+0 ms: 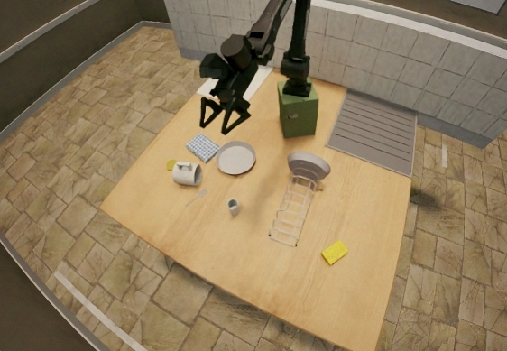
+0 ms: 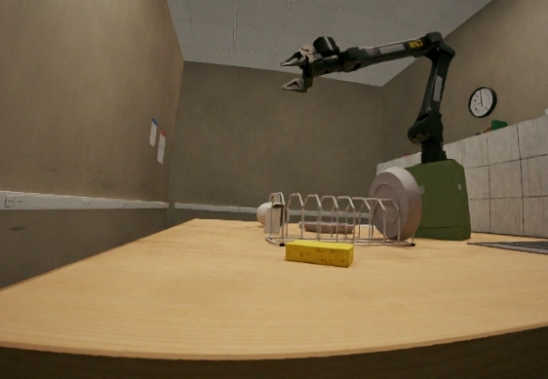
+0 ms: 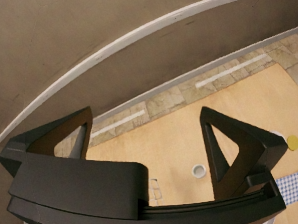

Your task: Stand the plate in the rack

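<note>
A white plate [image 1: 235, 157] lies flat on the wooden counter [image 1: 370, 223], left of the wire dish rack [image 1: 292, 214] [image 2: 336, 218]. In the exterior view this plate [image 2: 328, 227] shows low behind the rack wires. Another plate [image 1: 308, 164] [image 2: 399, 203] stands upright in the rack's far end slot, near the green arm base [image 1: 298, 110] [image 2: 441, 199]. My gripper [image 1: 222, 121] [image 2: 289, 72] [image 3: 146, 112] is open and empty. It hangs high in the air above the counter, over the area behind the lying plate.
A checkered cloth [image 1: 202, 146], a tipped white mug [image 1: 187, 173], a small yellow item [image 1: 170, 164], a spoon [image 1: 200, 194] and a small cup [image 1: 233, 206] [image 3: 198, 171] lie left of the rack. A yellow sponge [image 1: 334, 252] [image 2: 319, 252] lies near its front end. A grey drain mat [image 1: 374, 130] is at the back right.
</note>
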Robot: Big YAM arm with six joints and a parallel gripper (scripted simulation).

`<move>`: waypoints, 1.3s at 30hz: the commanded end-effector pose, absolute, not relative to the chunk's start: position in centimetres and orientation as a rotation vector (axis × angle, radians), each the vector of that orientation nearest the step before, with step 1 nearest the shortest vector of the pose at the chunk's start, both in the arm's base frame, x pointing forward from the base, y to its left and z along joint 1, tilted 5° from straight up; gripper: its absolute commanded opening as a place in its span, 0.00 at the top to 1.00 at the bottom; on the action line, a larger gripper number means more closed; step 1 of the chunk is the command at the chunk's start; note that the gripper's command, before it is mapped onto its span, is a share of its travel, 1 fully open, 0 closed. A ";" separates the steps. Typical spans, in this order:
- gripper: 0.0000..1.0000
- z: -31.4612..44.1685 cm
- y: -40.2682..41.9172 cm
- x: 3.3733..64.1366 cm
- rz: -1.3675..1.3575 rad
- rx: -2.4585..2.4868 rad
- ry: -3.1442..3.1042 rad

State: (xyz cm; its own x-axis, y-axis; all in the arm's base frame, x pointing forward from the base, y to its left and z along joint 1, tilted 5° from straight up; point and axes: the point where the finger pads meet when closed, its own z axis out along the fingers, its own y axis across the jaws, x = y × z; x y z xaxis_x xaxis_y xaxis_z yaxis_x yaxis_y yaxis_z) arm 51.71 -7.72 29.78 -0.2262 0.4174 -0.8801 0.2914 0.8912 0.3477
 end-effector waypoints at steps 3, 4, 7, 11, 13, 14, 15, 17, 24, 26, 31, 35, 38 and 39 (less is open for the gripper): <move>0.00 19.0 -12.6 49.6 0.257 0.948 1.816; 0.00 17.4 -13.3 49.3 0.258 0.952 1.816; 0.00 11.7 -15.1 46.1 0.287 1.179 1.802; 0.00 9.2 -15.8 44.4 0.298 1.288 1.787; 0.00 6.8 -16.3 42.6 0.301 1.394 1.764; 0.00 4.7 -16.8 40.8 0.304 1.495 1.738; 0.00 4.7 -16.7 40.8 0.307 1.495 1.739; 0.00 2.8 -17.0 39.0 0.312 1.589 1.711; 0.00 -4.0 -16.9 30.8 0.308 1.981 1.541; 0.00 -4.0 -16.9 30.8 0.308 1.981 1.541; 0.00 -7.3 -15.9 25.2 0.281 2.224 1.383; 0.00 -8.5 -15.2 22.7 0.267 2.326 1.305; 0.00 -8.9 -15.0 21.8 0.261 2.361 1.275; 0.00 -8.9 -14.9 21.6 0.259 2.367 1.270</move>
